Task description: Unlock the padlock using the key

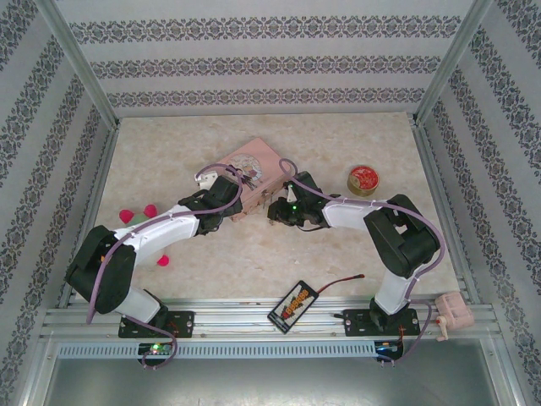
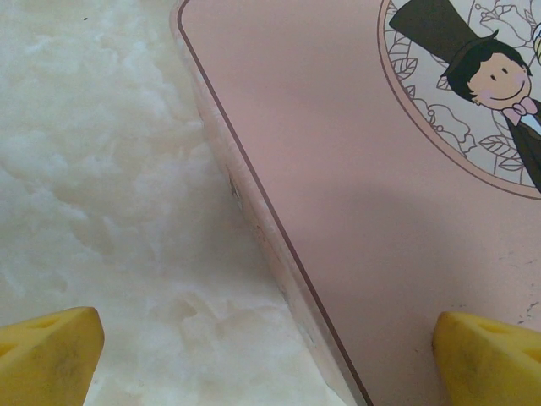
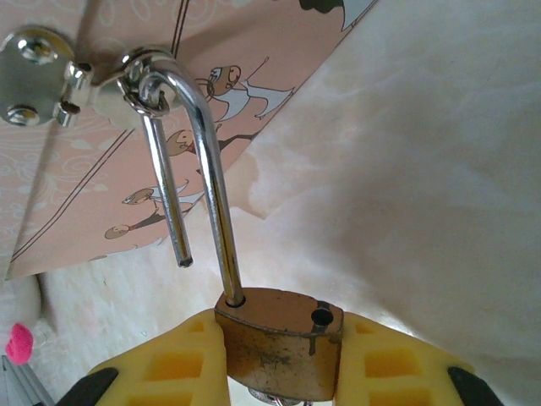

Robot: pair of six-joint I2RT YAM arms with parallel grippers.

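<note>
top view: the pink tin (image 1: 254, 159) sits on the table (image 1: 338, 254) toward its far edge, and both arms reach in at the tin's near side. the left gripper (image 1: 226, 193) is at the tin's near left corner, the right gripper (image 1: 277, 211) just off its near edge. a black card (image 1: 293, 306) lies at the table's near edge, its print too small to read.

left wrist: the left gripper (image 2: 270, 359) is spread wide and holds nothing, straddling the tin's edge. the lid shows a cartoon groom and no words.

right wrist: the right gripper (image 3: 283, 364) is clenched on the padlock (image 3: 283, 338). its shackle (image 3: 211, 169) hangs in the tin's hasp (image 3: 34, 76) with the short leg out of the body, so i judge it unlocked. the key i cannot pick out. the likely next move is to twist and lift the shackle off the loop.
</note>
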